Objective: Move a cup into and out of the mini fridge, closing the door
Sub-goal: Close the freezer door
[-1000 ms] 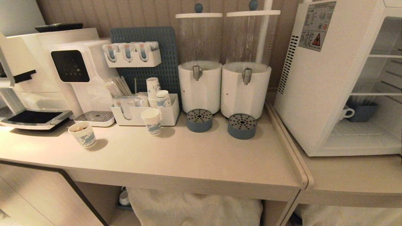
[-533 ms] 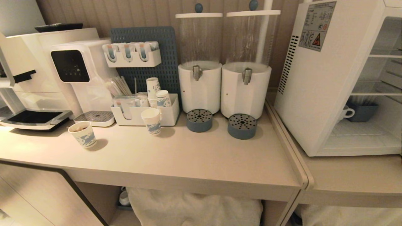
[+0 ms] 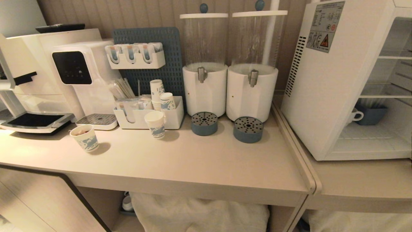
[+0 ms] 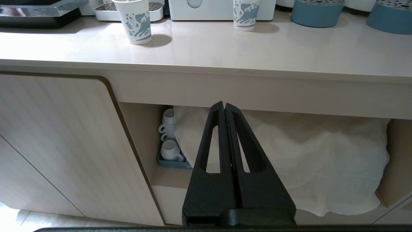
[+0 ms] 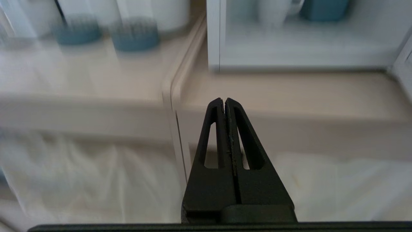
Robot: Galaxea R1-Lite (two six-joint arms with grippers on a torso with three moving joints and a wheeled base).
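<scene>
The mini fridge stands at the right of the head view with its front open and wire shelves showing. The cup, a white mug with a loop handle, sits on the fridge floor beside a blue container. The right wrist view shows the cup blurred inside the fridge. The door is out of the head view. Neither gripper appears in the head view. My right gripper is shut and empty, low before the counter edge under the fridge. My left gripper is shut and empty below the counter front.
Two drink dispensers with blue drip cups stand left of the fridge. Paper cups, an organiser tray and a coffee machine fill the left. White cloth and spare mugs lie under the counter.
</scene>
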